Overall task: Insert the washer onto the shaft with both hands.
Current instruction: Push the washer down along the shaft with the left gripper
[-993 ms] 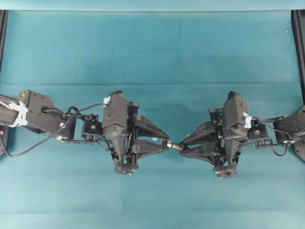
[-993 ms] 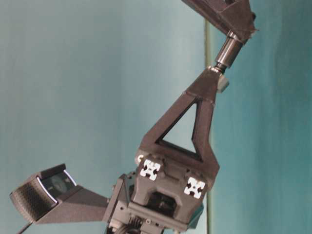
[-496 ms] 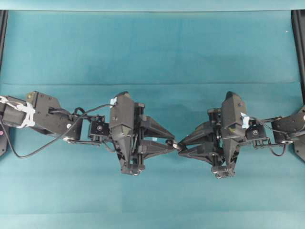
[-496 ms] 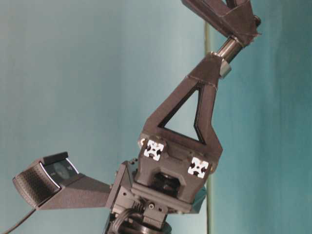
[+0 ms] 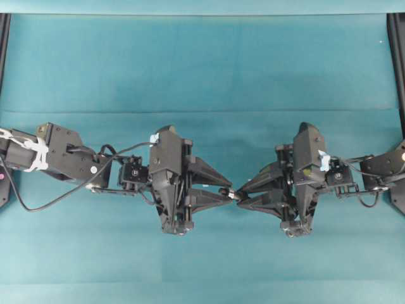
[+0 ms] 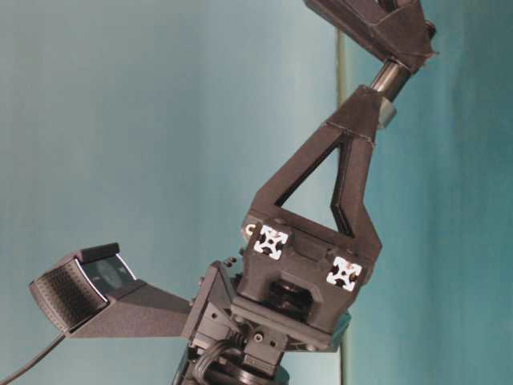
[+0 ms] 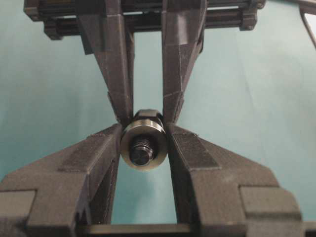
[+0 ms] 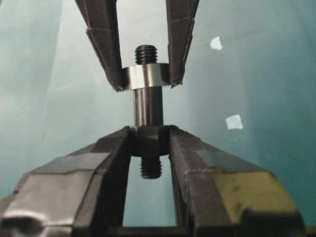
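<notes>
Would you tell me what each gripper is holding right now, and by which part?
Left gripper pinches the washer by its outer rim; right gripper clamps the shaft at its thicker section.

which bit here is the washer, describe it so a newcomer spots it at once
Look mid-air above the teal table, where the two black grippers meet tip to tip. Between the left gripper fingers sits the washer, a shiny silver ring around the dark shaft.

A robotics lab test bench. A plain teal cloth (image 5: 202, 63) covers the whole bench to its edges, black frame rails (image 5: 397, 63) stand at the left and right edges, and a black camera (image 6: 76, 289) is mounted on a gripper's wrist.
</notes>
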Robot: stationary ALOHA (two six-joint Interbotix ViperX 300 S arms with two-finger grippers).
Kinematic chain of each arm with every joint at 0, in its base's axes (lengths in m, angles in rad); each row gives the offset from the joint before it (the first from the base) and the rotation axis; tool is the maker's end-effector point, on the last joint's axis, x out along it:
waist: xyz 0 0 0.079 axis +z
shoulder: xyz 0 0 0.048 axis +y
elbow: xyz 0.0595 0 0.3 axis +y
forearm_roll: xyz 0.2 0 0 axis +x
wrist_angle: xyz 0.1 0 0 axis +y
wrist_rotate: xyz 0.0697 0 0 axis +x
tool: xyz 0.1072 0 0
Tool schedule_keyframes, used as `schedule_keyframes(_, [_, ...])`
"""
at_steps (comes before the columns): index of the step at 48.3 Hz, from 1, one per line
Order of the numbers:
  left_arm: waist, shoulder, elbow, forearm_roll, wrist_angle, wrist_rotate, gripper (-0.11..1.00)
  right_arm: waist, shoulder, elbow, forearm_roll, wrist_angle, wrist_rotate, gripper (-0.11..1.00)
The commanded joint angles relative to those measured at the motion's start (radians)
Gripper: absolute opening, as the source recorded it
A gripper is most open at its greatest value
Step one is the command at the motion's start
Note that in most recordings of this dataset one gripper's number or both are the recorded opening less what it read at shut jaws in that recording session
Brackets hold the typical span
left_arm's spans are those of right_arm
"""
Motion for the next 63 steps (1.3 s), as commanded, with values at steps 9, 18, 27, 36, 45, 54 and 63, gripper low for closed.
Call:
schedule_keyframes(9, [-0.018,0.012,-0.038,0.003,0.014,0.006,0.34,-0.021,0.005,-0.060,0.003,-0.014,-0.020,0.00])
schedule_keyframes(18, [-0.017,0.020,-0.051,0.003,0.021,0.008,0.34,-0.023,0.008,-0.064,0.003,-0.014,-0.020,0.00])
schedule_keyframes(27, [-0.018,0.017,-0.051,0.003,0.037,0.006,0.34,-0.023,0.006,-0.064,0.002,-0.011,-0.020,0.00])
schedule_keyframes(36, [-0.017,0.015,-0.055,0.003,0.060,-0.005,0.34,-0.023,0.006,-0.064,0.003,-0.011,-0.020,0.00])
schedule_keyframes(45, [-0.014,0.011,-0.055,0.003,0.091,-0.005,0.34,-0.023,0.006,-0.064,0.003,-0.006,-0.020,0.00])
schedule_keyframes(54, [-0.009,0.006,-0.055,0.003,0.143,-0.003,0.34,-0.023,0.006,-0.064,0.002,-0.002,-0.020,0.00])
schedule_keyframes(63, [-0.009,0.002,-0.057,0.003,0.144,0.000,0.53,-0.023,0.006,-0.063,0.003,-0.002,-0.020,0.00])
